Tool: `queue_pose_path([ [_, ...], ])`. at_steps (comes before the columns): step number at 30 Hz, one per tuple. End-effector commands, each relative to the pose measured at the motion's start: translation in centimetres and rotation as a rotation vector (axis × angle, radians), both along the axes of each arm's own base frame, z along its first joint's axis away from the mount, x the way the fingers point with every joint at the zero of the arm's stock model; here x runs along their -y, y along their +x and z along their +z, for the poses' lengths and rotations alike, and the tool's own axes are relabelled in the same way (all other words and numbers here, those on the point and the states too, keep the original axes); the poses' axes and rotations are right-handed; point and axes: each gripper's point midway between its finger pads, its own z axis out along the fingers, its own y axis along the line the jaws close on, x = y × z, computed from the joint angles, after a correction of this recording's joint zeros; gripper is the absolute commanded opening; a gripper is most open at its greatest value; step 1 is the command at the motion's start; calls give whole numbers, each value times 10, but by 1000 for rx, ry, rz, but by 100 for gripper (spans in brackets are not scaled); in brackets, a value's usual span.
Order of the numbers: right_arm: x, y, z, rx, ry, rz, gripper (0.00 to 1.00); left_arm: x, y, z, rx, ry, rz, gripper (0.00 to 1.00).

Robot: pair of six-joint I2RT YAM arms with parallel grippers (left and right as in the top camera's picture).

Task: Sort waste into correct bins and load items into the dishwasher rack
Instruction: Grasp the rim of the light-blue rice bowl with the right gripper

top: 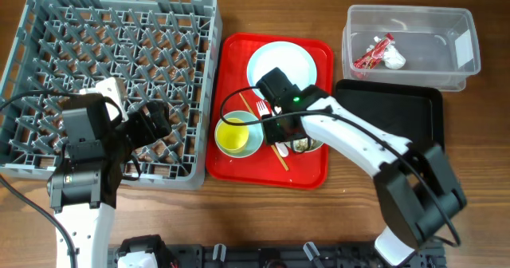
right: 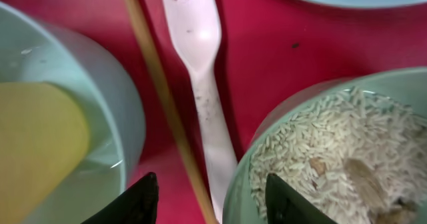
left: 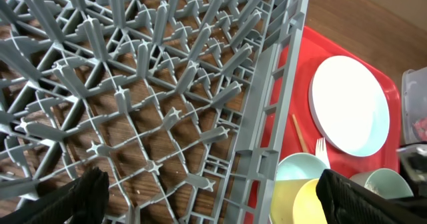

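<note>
The right hand [right: 207, 199] is seen open and empty above a white fork [right: 202, 91]; light, thin and slippery, it is judged best pinched across its handle.

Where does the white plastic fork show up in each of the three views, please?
Overhead: the white fork lies mid-frame on the red tray, just below the plate.
Left wrist: only its tines show, lower right.
Right wrist: upper centre, handle running downward.
Shared landmark: the wooden chopstick beside it.
</note>
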Motion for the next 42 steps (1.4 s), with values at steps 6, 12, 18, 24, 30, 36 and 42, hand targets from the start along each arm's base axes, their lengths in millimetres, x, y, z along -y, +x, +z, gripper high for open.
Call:
queue_pose_path([
  [6, 7, -1, -15, -19, -43, -40, 31, 0, 2, 7, 15, -13, 8, 100],
  [12, 8, -3, -15, -26, -48, -40, 15, 0, 2, 7, 11, -13, 8, 100],
  [18, 9, -3, -19, -32, -58, -45, 4, 0, 2, 7, 11, -13, 8, 100],
  [24, 14, 1, -19, -15, -84, -86, 4, 0, 2, 7, 11, -13, 8, 100],
  [30, 8, 9, 7, 39, -50, -64, 4, 0, 2, 7, 11, -13, 8, 100],
  [36, 9, 24, 55, 146, 33, -93, 4, 0, 2, 7, 11, -13, 8, 100],
  [42, 41, 41, 97, 230, 97, -192, 4, 0, 2, 7, 11, -13, 8, 100],
])
